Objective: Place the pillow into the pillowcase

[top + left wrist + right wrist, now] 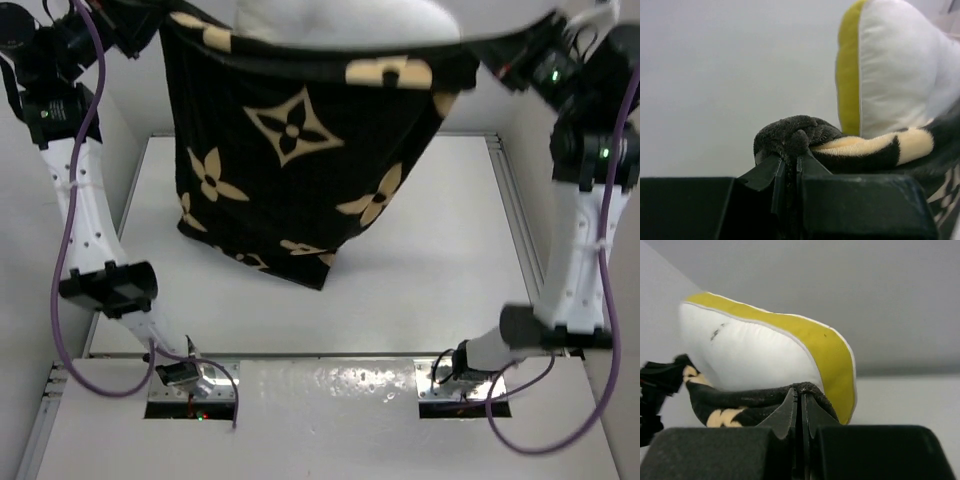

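Left gripper: jaws closed on a bunched corner of the pillowcase rim. Right gripper: jaws closed on the opposite rim. The pillow sits in the open mouth, top protruding; a small dark mark on it is unreadable. Both arms are raised high, the pillowcase hanging over the table.
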### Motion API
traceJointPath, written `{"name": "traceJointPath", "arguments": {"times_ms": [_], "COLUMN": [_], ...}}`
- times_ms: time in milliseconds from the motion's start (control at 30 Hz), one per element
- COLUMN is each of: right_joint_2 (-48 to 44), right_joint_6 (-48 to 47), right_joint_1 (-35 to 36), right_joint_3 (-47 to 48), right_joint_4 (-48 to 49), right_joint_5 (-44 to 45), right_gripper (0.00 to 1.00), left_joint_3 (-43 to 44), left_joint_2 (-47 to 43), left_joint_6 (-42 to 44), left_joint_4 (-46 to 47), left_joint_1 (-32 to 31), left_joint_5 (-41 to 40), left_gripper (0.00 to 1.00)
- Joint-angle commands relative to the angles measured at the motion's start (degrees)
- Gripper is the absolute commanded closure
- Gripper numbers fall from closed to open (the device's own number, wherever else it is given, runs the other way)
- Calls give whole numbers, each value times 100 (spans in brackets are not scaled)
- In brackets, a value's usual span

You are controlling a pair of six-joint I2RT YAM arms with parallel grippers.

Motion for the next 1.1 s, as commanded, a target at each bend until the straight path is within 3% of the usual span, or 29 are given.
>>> {"name": "traceJointPath", "arguments": {"times_ms": [0, 33, 67, 100, 133, 167, 233, 267, 300, 367, 400, 433, 500, 567, 600, 633, 667, 733, 767, 800, 833, 900, 933, 1000, 1033, 1067], "right_joint_2": [1209, 1263, 768, 311, -164, -917, -1301, -1372, -1207, -769, -209, 57, 410, 19, -323, -1075, -1361, -1574, -1453, -1252, -815, -364, -162, 69, -62, -672], "right_joint_6": [-47, 155, 348, 333, 298, 245, 245, 201, 253, 307, 237, 166, 305, 263, 219, 271, 367, 517, 509, 491, 404, 246, 45, 8, -79, -176], "right_joint_1": [-17, -96, -175, -245, -246, -246, -246, -237, -246, -229, -220, -220, -290, -395, -413, -413, -413, -413, -413, -404, -404, -396, -396, -465, -483, -492], "right_joint_3": [3242, 3510, 2921, 2149, 497, -207, -1577, -1785, -1804, -668, 51, 1486, 2393, 1926, 1261, -303, -954, -2115, -2173, -1669, -1142, 96, 1382, 2165, 1942, 1478], "right_joint_4": [441, 668, 1279, 1607, 1924, 2388, 2490, 2420, 2393, 1947, 1718, 1359, 1268, 1520, 1766, 2108, 2616, 2718, 2622, 2447, 2011, 1647, 1472, 1224, 1285, 1442], "right_joint_5": [454, 481, 490, 516, 577, 595, 613, 657, 622, 456, 429, 420, 446, 490, 542, 604, 613, 587, 535, 482, 394, 428, 498, 639, 657, 805], "right_gripper": [100, 100, 100, 100, 100, 100, 100, 100, 100, 100, 100, 100, 100, 100, 100, 100, 100, 100, 100, 100, 100, 100, 100, 100, 100, 100], "left_joint_3": [1833, 1846, 1742, 1315, 962, 585, -576, -936, -879, -127, 948, 1350, 1435, 822, 400, -396, -812, -1368, -1249, -864, 297, 1428, 1764, 1498, 1025, -93], "left_joint_2": [420, 229, 70, -131, -490, -633, -897, -881, -663, -267, -56, 224, 192, -307, -640, -774, -879, -890, -776, -366, -92, 470, 516, 64, -227, -509], "left_joint_6": [-553, -519, -380, -213, -29, 51, 436, 517, 492, 291, -24, -227, -457, -283, 58, 278, 463, 729, 651, 380, 160, -576, -755, -670, -495, -249], "left_joint_4": [1328, 1586, 1711, 1642, 1581, 1449, 1125, 836, 737, 396, 411, 472, 1306, 1404, 1308, 1134, 784, 396, 315, 227, 218, 489, 934, 1465, 1501, 1466], "left_joint_1": [340, 350, 342, 272, 210, 70, -80, -211, -212, -73, -2, 68, 323, 307, 237, 132, -113, -308, -300, -257, -82, 103, 217, 394, 307, 202], "left_joint_5": [-918, -937, -980, -955, -850, -683, -445, -514, -506, -541, -602, -637, -752, -779, -648, -542, -498, -550, -472, -436, -401, -435, -462, -628, -664, -647], "left_gripper": [100, 100, 100, 100, 100, 100, 100, 100, 100, 100, 100, 100, 100, 100, 100, 100, 100, 100, 100, 100, 100, 100, 100, 100, 100, 100]}}
